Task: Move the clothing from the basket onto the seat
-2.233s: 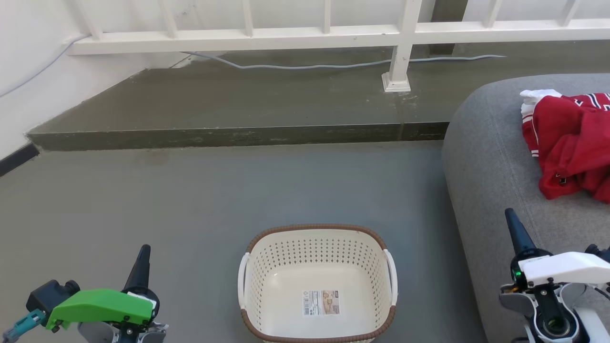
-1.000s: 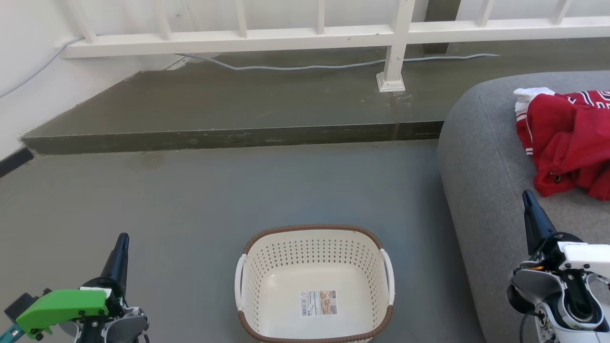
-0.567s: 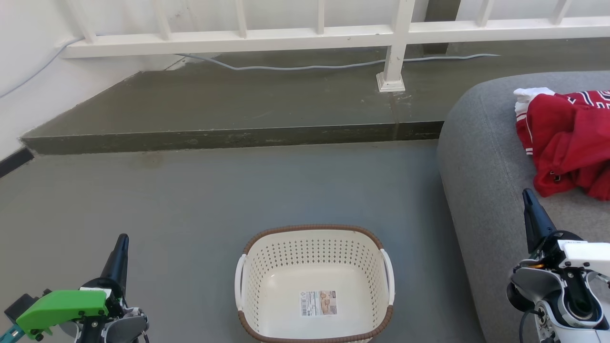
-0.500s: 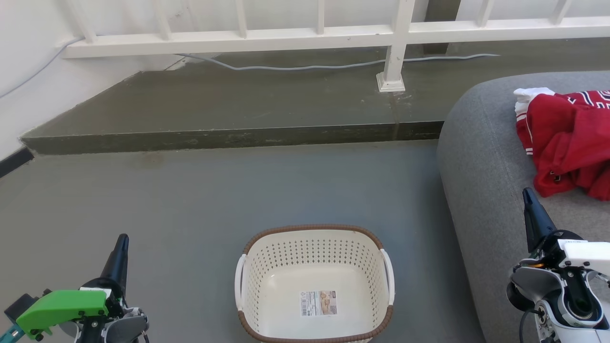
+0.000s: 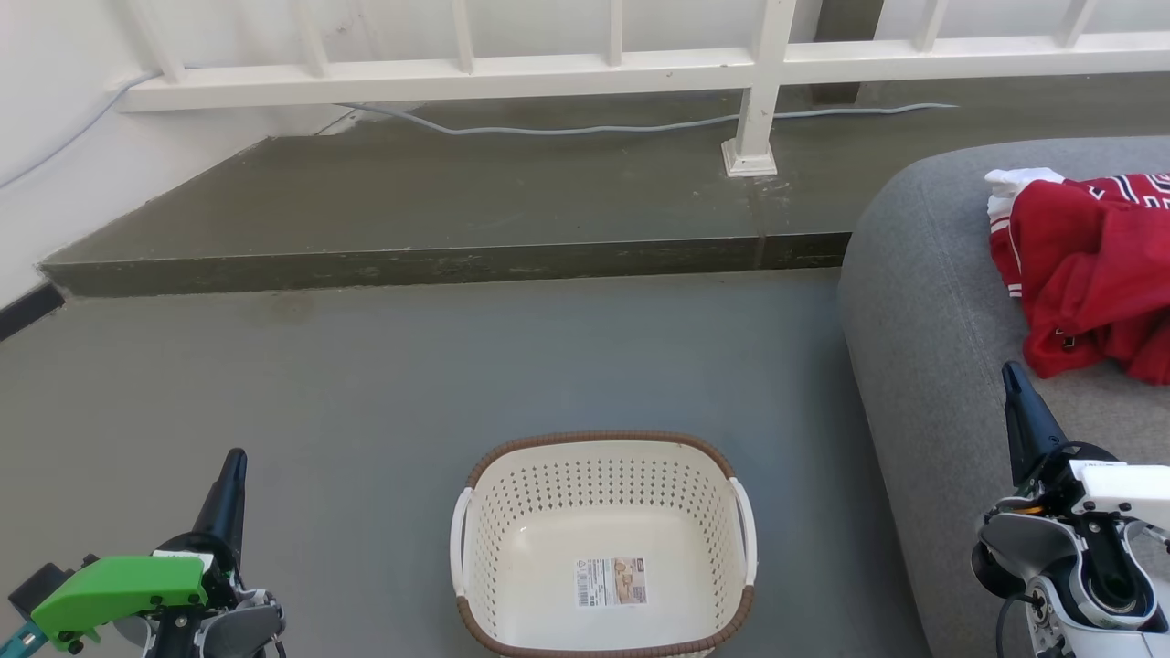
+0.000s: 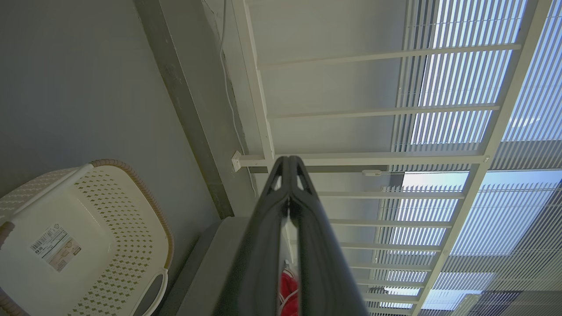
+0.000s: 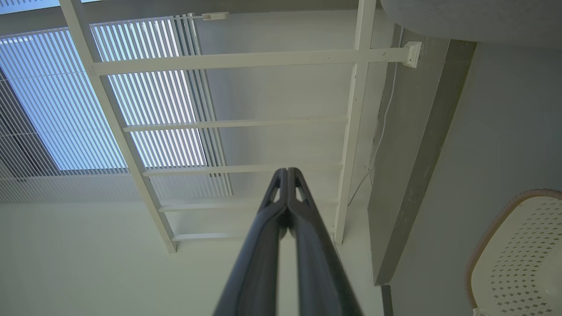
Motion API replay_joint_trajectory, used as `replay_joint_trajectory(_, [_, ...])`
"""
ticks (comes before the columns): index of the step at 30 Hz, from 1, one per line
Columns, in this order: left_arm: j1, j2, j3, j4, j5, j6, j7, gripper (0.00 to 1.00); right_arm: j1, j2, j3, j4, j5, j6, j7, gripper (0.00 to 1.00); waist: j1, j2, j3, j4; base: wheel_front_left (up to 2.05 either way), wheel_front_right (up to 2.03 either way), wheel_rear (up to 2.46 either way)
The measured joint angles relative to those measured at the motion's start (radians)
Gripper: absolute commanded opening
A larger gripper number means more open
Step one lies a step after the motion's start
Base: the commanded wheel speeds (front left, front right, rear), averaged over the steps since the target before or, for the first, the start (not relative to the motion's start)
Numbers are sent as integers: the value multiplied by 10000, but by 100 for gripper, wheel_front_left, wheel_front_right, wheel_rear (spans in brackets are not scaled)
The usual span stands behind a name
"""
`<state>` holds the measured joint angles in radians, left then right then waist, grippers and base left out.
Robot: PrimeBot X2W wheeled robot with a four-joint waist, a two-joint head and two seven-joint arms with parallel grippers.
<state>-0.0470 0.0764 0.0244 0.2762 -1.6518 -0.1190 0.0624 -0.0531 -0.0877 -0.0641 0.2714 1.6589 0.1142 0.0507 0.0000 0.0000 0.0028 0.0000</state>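
Observation:
The red-and-white clothing [image 5: 1092, 274] lies crumpled on the grey seat [image 5: 923, 302] at the right; a sliver of it [image 6: 287, 287] shows behind my left fingers. The cream basket [image 5: 475, 521] with its brown rim stands on the floor at bottom centre, holding nothing but a label sticker; it also appears as the basket [image 6: 127, 206] and the basket [image 7: 518, 250] in the wrist views. My left gripper [image 5: 235, 454] is shut and empty at the lower left, left of the basket. My right gripper [image 5: 1009, 368] is shut and empty over the seat's front, just below the clothing.
A raised concrete step [image 5: 439, 260] runs across the floor behind the basket. A white railing [image 5: 585, 68] with a post [image 5: 751, 137] stands on it, and a grey cable [image 5: 567, 128] trails along its base. A white wall [image 5: 46, 137] closes the left side.
Since 2.2 s ago the view has shifted slightly and both grippers have changed place: the left one leftward, right up toward the clothing. Over the last second nothing has moved.

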Motion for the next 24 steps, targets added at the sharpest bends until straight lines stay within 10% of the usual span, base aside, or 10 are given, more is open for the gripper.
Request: replay_joint_trajectory(24, [-107, -6, 17, 23, 2, -8, 67, 0, -6, 6, -19, 50, 0, 0, 33, 0, 0, 0, -2, 0, 0, 0, 0])
